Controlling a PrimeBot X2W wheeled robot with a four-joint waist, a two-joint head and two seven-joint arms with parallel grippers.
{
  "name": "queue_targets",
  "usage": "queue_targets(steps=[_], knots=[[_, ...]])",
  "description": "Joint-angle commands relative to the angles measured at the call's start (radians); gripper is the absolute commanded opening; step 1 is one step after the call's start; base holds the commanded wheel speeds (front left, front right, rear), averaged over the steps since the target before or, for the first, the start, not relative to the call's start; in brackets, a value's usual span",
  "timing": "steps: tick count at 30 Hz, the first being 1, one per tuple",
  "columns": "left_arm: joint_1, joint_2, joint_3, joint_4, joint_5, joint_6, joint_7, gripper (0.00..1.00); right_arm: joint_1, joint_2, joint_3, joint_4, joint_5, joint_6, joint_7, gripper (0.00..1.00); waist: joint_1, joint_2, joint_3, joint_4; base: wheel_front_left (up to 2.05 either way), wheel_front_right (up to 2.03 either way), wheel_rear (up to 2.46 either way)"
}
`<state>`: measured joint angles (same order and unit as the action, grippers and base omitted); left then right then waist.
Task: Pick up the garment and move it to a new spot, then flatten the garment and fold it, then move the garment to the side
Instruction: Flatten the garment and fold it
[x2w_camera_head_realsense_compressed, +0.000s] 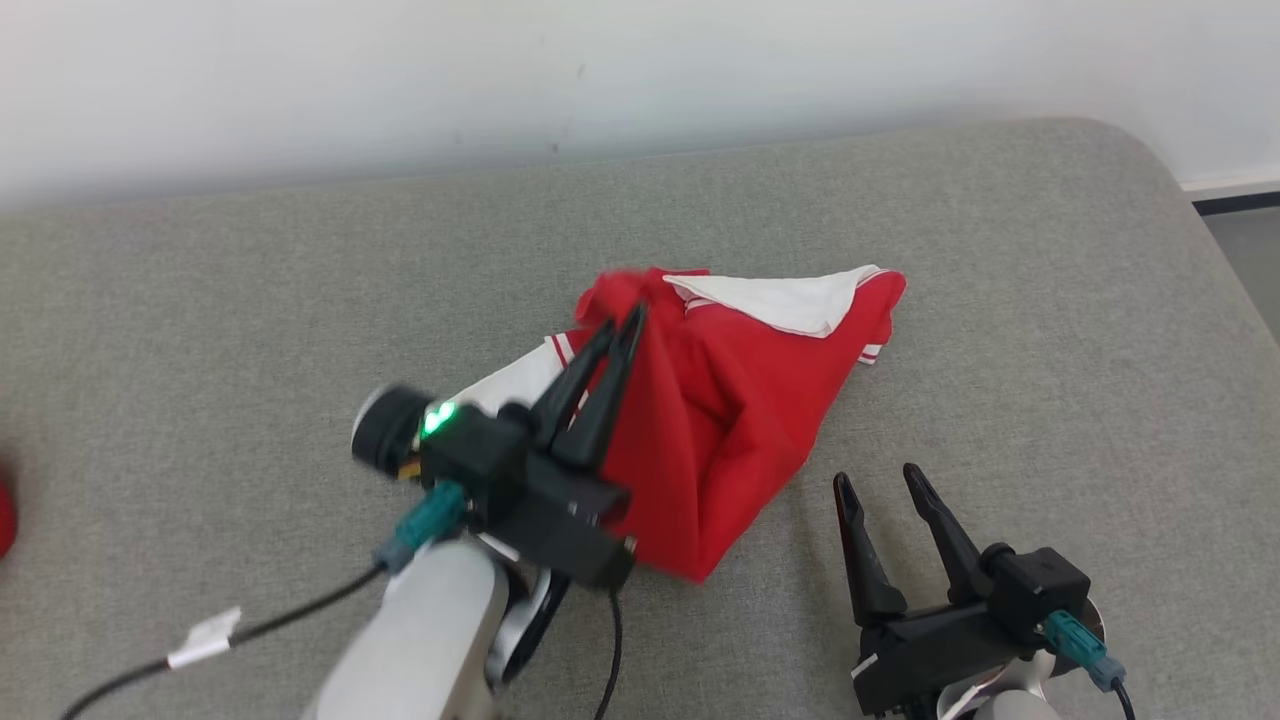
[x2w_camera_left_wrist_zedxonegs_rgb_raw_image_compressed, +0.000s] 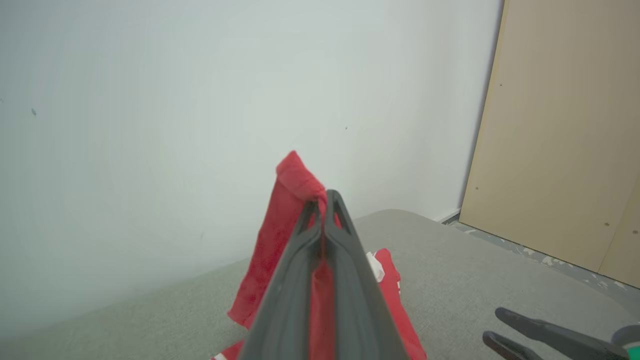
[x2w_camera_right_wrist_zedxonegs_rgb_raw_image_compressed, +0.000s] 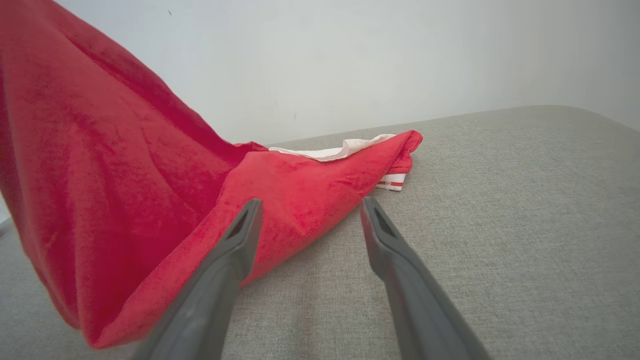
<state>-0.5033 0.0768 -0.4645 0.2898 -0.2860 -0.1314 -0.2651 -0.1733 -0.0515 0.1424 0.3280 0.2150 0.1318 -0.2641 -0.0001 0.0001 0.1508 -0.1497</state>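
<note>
A grey fabric-covered surface (x2w_camera_head_realsense_compressed: 1000, 300) is seen below a plain white wall (x2w_camera_head_realsense_compressed: 600, 60). One garment (x2w_camera_head_realsense_compressed: 720, 400), red with white trim, is counted, and two grippers. The garment is found near the middle of the surface, its left part drawn up into a peak while the rest is spread on the fabric. The left gripper (x2w_camera_head_realsense_compressed: 624, 320) is pressed together on that peak, and a fold of red cloth is pinched between its fingers. The right gripper (x2w_camera_head_realsense_compressed: 876, 476) is held spread wide with nothing gripped, just beside the garment's near edge. A beige panel (x2w_camera_left_wrist_zedxonegs_rgb_raw_image_compressed: 560, 150) is seen past the surface's corner. A small red object (x2w_camera_head_realsense_compressed: 4, 520) is cut off at the left edge. A black cable (x2w_camera_head_realsense_compressed: 300, 608) with a white tag (x2w_camera_head_realsense_compressed: 205, 638) is trailed beside the left arm.
</note>
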Motion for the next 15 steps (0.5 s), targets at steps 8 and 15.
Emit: queue_targets(steps=[8,15], knots=[[-0.257,-0.017,-0.05,-0.036,-0.079,0.002,0.001,0.0,-0.003,0.001,-0.008,-0.009,0.014,-0.002,0.0,1.0,0.0001,-0.0001,0.035,-0.019,0.0,0.0,0.0],[-0.47,-0.023,0.032,0.005,-0.048,0.009,0.001,0.0,-0.017,0.001,0.003,-0.016,0.03,-0.002,0.0,1.0,0.0001,-0.0001,0.071,-0.025,0.0,0.0,0.0]])
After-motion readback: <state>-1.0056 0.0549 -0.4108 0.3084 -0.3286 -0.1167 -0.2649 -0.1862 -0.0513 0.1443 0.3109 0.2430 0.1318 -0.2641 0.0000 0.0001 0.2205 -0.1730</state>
